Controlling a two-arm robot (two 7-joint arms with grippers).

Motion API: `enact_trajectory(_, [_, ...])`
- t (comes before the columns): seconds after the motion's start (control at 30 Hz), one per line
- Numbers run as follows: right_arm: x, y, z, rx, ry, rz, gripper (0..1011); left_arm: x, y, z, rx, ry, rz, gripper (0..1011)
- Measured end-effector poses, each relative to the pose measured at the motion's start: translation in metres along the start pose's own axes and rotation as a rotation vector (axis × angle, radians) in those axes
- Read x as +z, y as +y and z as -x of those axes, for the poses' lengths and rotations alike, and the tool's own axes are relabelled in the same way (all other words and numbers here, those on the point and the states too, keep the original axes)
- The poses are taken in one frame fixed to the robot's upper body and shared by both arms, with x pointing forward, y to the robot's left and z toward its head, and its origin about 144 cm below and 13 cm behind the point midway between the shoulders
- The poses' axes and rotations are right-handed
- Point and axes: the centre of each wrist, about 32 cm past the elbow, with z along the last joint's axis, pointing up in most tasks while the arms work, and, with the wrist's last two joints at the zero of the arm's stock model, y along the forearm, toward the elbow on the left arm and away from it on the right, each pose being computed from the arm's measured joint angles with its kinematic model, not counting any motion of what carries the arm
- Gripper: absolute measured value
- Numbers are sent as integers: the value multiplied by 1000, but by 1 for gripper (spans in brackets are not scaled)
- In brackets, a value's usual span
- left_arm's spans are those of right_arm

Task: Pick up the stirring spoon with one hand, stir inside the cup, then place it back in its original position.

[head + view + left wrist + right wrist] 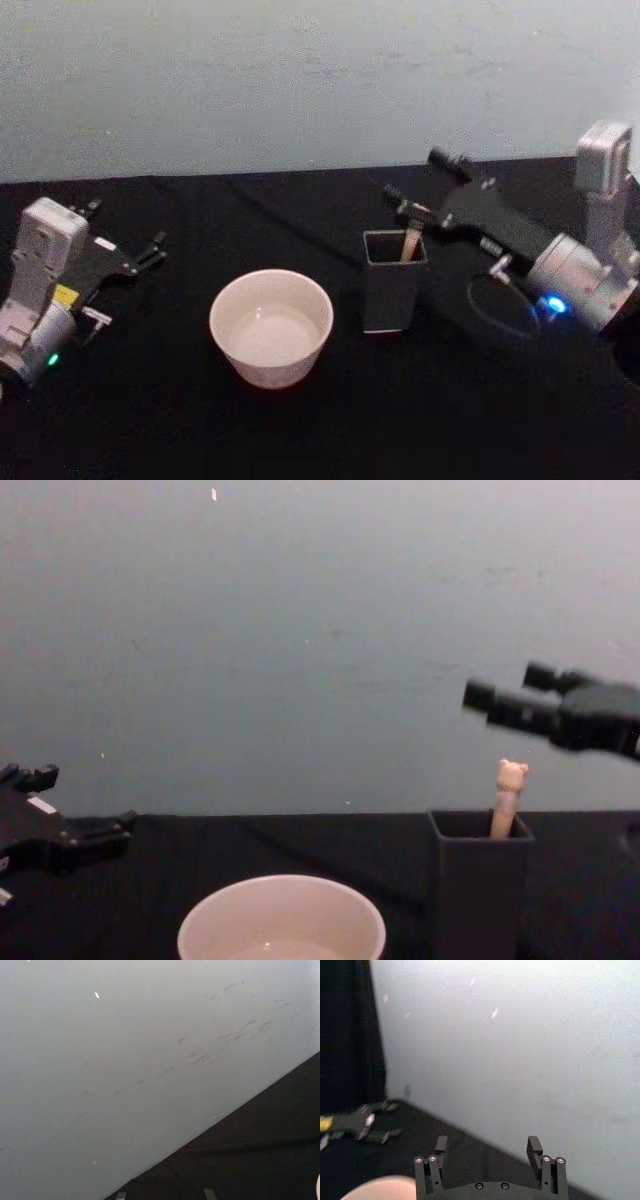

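Head view: your right gripper (408,200) hovers spread and empty over the spoon (411,243), standing in the holder (393,282) at three o'clock of the cup (271,326); left gripper (128,242) parked open at nine.

Chest view: pickup not begun; bear head (511,776) sits below the fingers (482,696); descend, then close.

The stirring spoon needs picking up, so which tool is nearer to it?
Right. The right tool, open, hovers just above and behind the stirring spoon standing in the dark holder. The left tool, open, sits far off beyond the cup.
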Motion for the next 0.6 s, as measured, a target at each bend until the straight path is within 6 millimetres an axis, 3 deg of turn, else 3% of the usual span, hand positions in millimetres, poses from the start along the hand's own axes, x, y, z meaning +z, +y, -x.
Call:
enact_trajectory(0.23, [10, 4, -6, -201, -67, -57, 1002, 0, 0, 0, 0, 0, 0, 1002])
enact_trajectory(0.4, [-1, 3, -7, -371, -102, 28, 1002, 0, 0, 0, 0, 0, 0, 1001])
enact_trajectory(0.6, [-19, 0, -5, -423, -85, 133, 1002, 0, 0, 0, 0, 0, 0, 1001])
